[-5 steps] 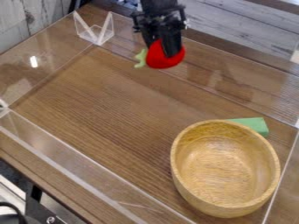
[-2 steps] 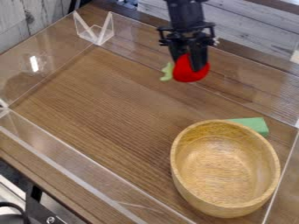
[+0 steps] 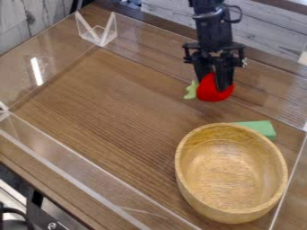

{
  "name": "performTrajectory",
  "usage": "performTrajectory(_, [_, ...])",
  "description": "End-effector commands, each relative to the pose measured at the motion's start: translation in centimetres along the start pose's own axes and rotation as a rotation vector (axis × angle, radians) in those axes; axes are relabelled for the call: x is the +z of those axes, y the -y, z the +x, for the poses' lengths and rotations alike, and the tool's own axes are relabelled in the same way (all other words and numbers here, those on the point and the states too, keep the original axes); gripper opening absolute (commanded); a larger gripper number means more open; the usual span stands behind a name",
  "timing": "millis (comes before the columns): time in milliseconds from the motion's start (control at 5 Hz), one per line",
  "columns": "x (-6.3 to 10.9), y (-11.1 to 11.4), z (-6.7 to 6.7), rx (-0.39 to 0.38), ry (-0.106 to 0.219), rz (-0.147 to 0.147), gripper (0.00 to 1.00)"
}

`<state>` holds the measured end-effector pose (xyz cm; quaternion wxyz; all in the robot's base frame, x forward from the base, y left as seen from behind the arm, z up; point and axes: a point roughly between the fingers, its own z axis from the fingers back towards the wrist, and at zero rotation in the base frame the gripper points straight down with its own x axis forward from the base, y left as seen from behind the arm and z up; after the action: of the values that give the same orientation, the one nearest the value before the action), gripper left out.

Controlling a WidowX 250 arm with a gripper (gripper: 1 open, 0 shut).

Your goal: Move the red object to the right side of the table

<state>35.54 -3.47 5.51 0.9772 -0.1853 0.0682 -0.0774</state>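
In the upper right of the frame, the gripper (image 3: 214,66) is closed on the red object (image 3: 216,87), with the table (image 3: 114,103) beneath. The carry looks well along, with setting down and letting go left. Against the earlier frames, both sit farther right and a little lower in the picture.

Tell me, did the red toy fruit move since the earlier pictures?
Yes. The red toy fruit moved right and is now nearer the wooden bowl, carried in the gripper.
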Motion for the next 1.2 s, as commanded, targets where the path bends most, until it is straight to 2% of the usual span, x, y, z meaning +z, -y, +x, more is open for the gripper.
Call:
performTrajectory(0, [2.0, 0.5, 1.1, -0.057, 0.043, 0.027, 0.00])
performTrajectory(200, [1.6, 0.7, 1.1, -0.073, 0.033, 0.031, 1.00])
performTrajectory(400, [1.5, 0.8, 1.1, -0.088, 0.028, 0.035, 1.00])
performTrajectory(800, [2.7, 2.1, 0.0, 0.039, 0.128, 0.049, 1.00])
performTrajectory(1000, [3.8, 2.7, -0.2, 0.031, 0.153, 0.064, 1.00])
